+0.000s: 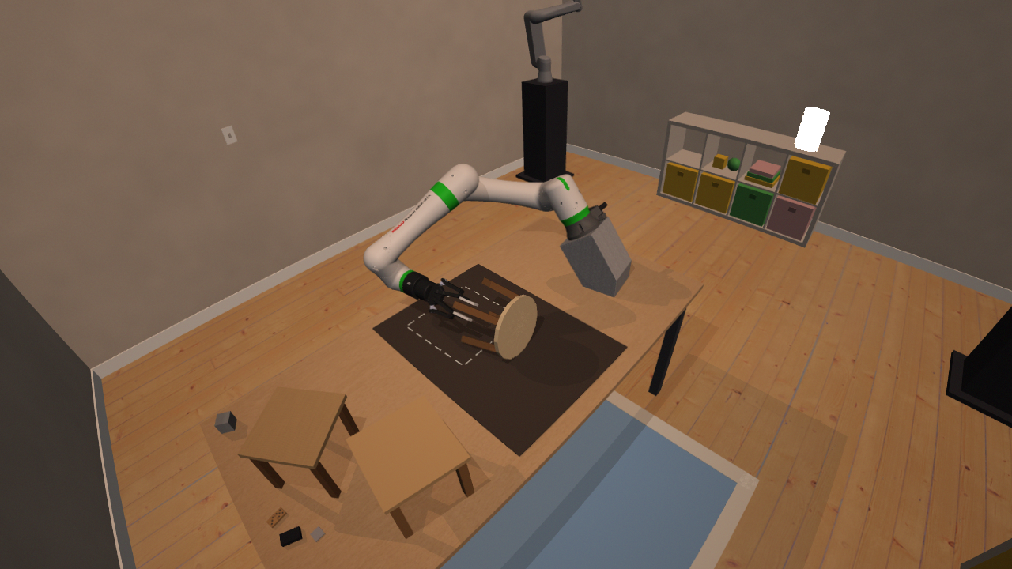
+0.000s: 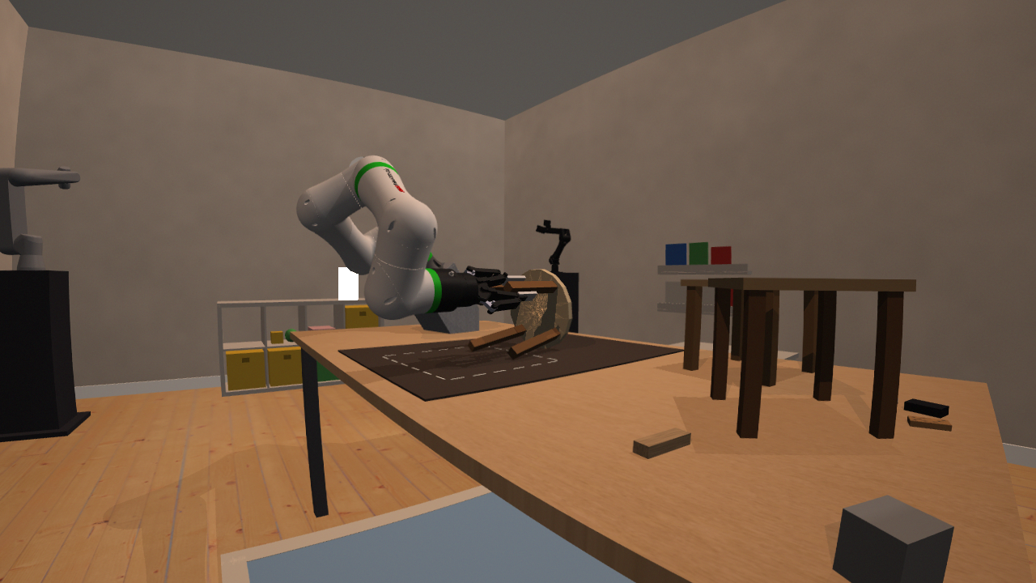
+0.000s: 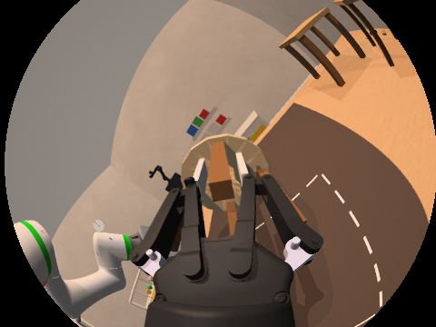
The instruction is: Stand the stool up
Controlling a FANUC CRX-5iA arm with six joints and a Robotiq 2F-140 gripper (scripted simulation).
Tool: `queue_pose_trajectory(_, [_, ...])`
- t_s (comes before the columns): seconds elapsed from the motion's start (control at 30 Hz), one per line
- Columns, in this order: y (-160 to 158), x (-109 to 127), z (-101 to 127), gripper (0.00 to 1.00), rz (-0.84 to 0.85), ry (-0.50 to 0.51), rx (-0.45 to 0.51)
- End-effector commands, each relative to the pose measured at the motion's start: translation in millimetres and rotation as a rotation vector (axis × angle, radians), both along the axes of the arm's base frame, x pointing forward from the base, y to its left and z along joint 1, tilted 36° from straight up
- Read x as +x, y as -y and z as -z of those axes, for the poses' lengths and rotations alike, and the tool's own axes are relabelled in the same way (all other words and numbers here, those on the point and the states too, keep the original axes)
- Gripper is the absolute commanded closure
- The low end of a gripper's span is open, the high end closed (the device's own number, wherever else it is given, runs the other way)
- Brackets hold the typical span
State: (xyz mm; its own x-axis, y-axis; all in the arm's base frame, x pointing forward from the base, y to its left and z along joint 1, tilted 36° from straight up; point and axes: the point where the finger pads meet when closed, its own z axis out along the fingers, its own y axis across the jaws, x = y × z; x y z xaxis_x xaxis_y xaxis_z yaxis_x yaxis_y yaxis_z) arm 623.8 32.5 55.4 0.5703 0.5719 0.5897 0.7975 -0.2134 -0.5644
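The wooden stool (image 1: 506,322) lies on its side on the dark mat (image 1: 559,360). Its round seat (image 1: 515,326) faces the front right and its legs point back over the dashed rectangle (image 1: 452,329). It also shows in the side view (image 2: 539,308) and the wrist view (image 3: 224,158). My gripper (image 1: 459,305) reaches in level from the left. Its fingers are partly open and stand on either side of the end of an upper leg (image 3: 221,188), with small gaps on both sides. It also shows in the side view (image 2: 511,290).
Two small wooden tables (image 1: 293,424) (image 1: 406,456) stand at the front left of the table top. A grey cube (image 1: 225,422) and small blocks (image 1: 289,535) lie near them. The arm's grey base (image 1: 598,261) stands behind the mat.
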Motion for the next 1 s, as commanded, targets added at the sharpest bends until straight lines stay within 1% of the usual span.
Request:
queue_pose_trajectory(0.0, [-0.5,0.3,-1.1,0.62,-0.001,0.002,0.000])
queue_pose_trajectory(0.13, [1.2,0.7,-2.3,0.62,-0.001,0.002,0.000])
queue_pose_trajectory(0.3, [13.5,3.8,-11.3,0.62,-0.001,0.002,0.000])
queue_pose_trajectory(0.37, [13.5,3.8,-11.3,0.62,-0.001,0.002,0.000])
queue_pose_trajectory(0.73, [58.9,15.1,-44.5,0.62,-0.001,0.002,0.000])
queue_pose_trajectory(0.87, [68.2,17.4,-51.2,0.62,-0.001,0.002,0.000])
queue_pose_trajectory(0.97, [69.5,17.7,-52.2,0.62,-0.001,0.002,0.000])
